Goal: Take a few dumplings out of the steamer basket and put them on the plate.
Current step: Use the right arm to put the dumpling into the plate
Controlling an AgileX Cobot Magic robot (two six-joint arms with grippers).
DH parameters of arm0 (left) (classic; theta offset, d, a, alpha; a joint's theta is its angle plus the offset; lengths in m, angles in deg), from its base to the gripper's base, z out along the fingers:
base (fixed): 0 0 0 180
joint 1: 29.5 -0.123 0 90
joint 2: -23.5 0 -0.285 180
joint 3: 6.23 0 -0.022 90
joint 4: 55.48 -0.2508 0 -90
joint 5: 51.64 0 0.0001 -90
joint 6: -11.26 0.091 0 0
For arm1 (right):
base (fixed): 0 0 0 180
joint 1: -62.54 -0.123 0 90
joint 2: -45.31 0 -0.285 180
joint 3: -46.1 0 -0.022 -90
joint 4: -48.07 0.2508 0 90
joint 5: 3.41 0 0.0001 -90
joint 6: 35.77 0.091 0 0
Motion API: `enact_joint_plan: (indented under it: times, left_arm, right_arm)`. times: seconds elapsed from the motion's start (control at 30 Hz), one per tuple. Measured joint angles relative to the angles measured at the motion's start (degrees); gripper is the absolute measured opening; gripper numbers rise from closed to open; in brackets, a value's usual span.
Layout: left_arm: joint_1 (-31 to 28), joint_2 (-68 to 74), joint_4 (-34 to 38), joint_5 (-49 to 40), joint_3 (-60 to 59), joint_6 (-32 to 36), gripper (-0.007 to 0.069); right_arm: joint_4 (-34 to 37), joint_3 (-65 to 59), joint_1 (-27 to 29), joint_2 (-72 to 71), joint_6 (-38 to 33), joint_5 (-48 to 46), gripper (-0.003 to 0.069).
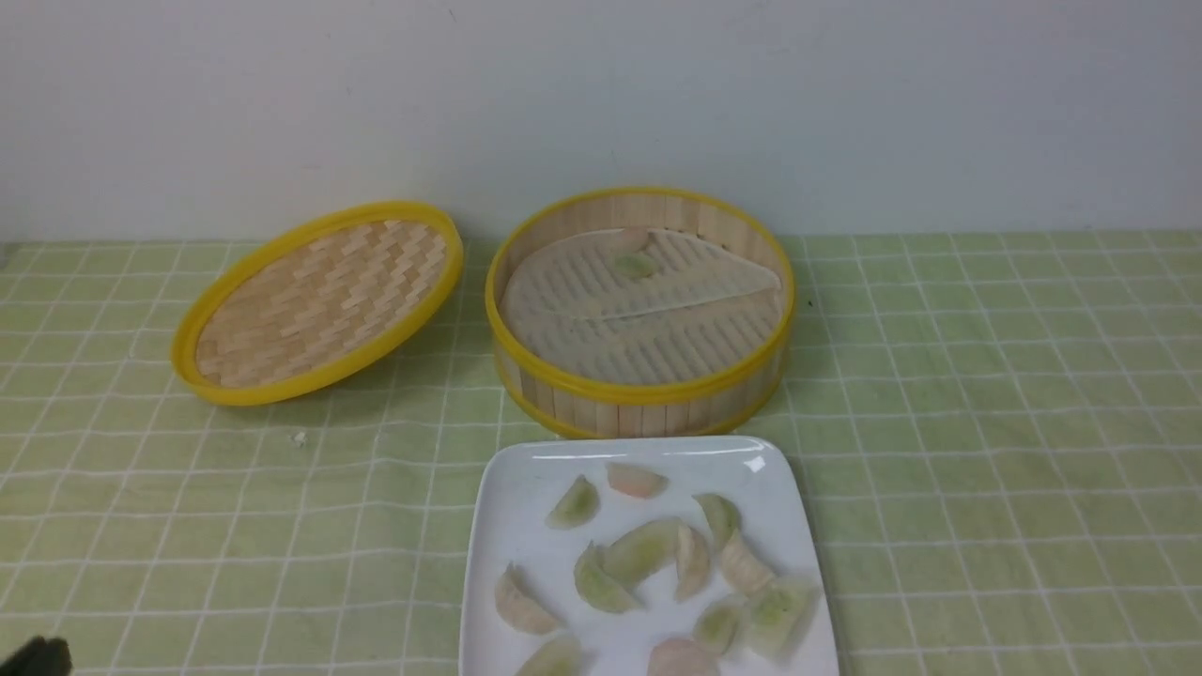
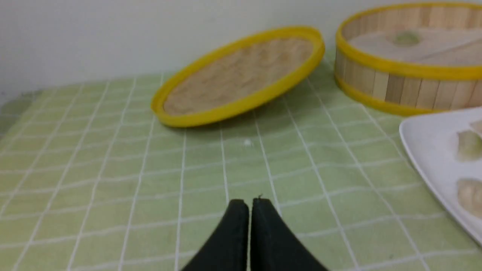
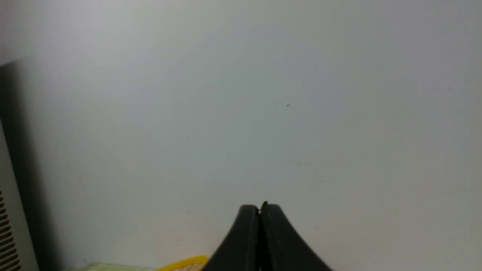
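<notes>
Left tool (image 2: 250,205) closed above tablecloth (image 2: 113,180)

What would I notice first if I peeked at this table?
Probably the white plate at the front, covered with little green, beige and pink dumplings. Just behind it sits the round steamer basket, nearly empty, with one green and one pink dumpling left at its far side. To the basket's left, its yellow-rimmed lid lies tilted.

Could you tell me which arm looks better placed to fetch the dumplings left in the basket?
Probably the left. Its shut gripper sits low over the cloth, facing the basket and its dumplings; the right gripper, also shut, points at the wall.
</notes>
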Motion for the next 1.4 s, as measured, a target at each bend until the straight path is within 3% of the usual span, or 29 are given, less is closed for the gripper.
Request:
enact_joint_plan:
  times: [1.13,1.33,1.4]
  left_arm:
    - [0.0,0.0,1.2,-2.4,-0.8,0.6,-0.0006]
    - [0.0,0.0,1.2,-2.4,-0.8,0.6,-0.0006]
    - [0.0,0.0,1.2,-2.4,-0.8,0.6,-0.0006]
  right_arm:
    - [-0.1,0.0,0.0,0.0,0.1,-0.1,-0.0015]
    - [-4.2,-1.6,0.6,0.0,-0.9,-0.6,-0.0015]
    - [-6.5,-4.4,4.2,0.0,-1.1,-0.7,-0.0015]
